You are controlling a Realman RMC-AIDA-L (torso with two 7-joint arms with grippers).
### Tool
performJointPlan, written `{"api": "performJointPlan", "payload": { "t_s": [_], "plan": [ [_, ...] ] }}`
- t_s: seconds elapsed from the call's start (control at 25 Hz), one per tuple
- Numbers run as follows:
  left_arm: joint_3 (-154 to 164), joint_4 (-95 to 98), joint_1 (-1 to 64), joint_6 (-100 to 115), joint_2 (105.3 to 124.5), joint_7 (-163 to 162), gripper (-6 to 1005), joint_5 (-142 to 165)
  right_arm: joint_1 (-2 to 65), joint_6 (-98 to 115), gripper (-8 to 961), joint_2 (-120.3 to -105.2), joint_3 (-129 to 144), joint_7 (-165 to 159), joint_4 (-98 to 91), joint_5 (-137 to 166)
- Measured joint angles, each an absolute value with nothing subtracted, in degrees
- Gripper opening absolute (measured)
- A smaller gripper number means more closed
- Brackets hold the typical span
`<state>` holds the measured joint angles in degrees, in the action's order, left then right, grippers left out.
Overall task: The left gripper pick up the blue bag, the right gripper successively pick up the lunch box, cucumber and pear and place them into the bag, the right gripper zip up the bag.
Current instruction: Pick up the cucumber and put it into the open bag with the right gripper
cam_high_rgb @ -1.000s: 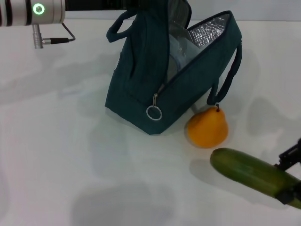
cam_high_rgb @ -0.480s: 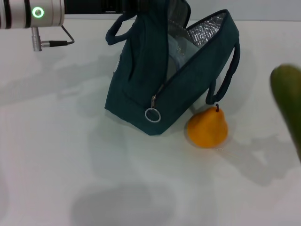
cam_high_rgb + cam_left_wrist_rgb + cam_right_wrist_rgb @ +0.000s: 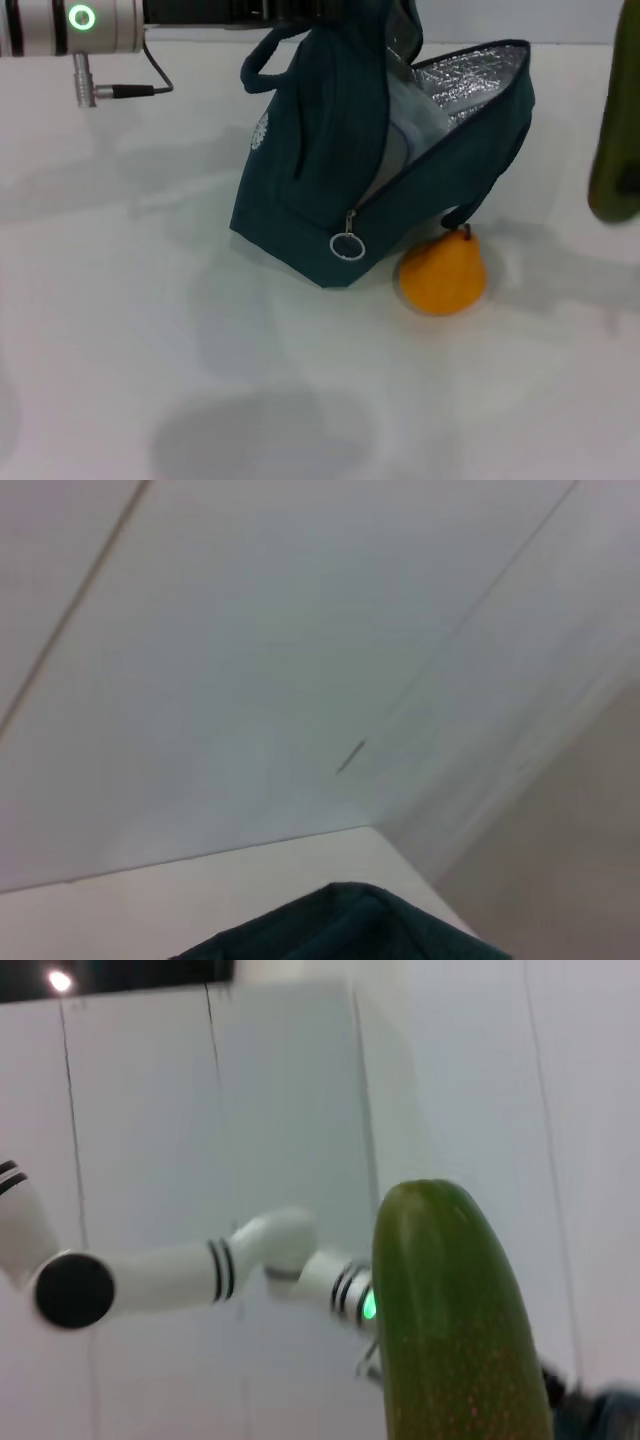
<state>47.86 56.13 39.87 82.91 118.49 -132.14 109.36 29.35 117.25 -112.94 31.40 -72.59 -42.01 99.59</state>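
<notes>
While the right gripper's jaws themselves sit out of sight beyond the head view's right edge, the cucumber (image 3: 615,130) hangs upright in the air there, well clear of the tabletop (image 3: 150,330), so something is evidently clamped on it; I cannot tell the jaw state directly. In the right wrist view the cucumber (image 3: 455,1320) fills the foreground, pointing away from the camera. The left gripper is hidden behind the top of the blue bag (image 3: 330,190), its silver wrist with the green ring reaching in from the upper left; it seems to be gripping the bag's near flap or handle, though the jaws cannot be seen.

The bag leans, mouth gaping towards the right, foil lining showing and what is probably the lunch box (image 3: 415,130) pale inside. The pear (image 3: 442,272) rests on the tabletop, touching the bag's lower edge.

The risks: the long cucumber, coming in upright, may catch the rim or a handle and shove the tilted bag; the bag could then roll onto the pear and nudge it away; a weak hold could let the smooth cucumber slip
</notes>
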Motion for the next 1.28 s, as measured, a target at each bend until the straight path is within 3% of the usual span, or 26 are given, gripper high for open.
{"api": "performJointPlan", "payload": {
  "t_s": [0.12,0.2,1.28],
  "plan": [
    [47.9,56.1,39.8,83.8,118.78,-132.6,72,109.2,29.3,114.6,640,-115.08,31.8,-66.2,-41.8,95.8],
    [47.9,56.1,39.8,84.1,118.97,-133.1,72,109.2,29.7,111.7,640,-115.6,33.4,-61.2,-39.6,93.3],
    [48.1,55.3,40.7,84.9,119.19,-134.6,74,108.4,40.1,93.4,639,-116.19,40.8,-20.8,-6.2,86.9]
  ]
}}
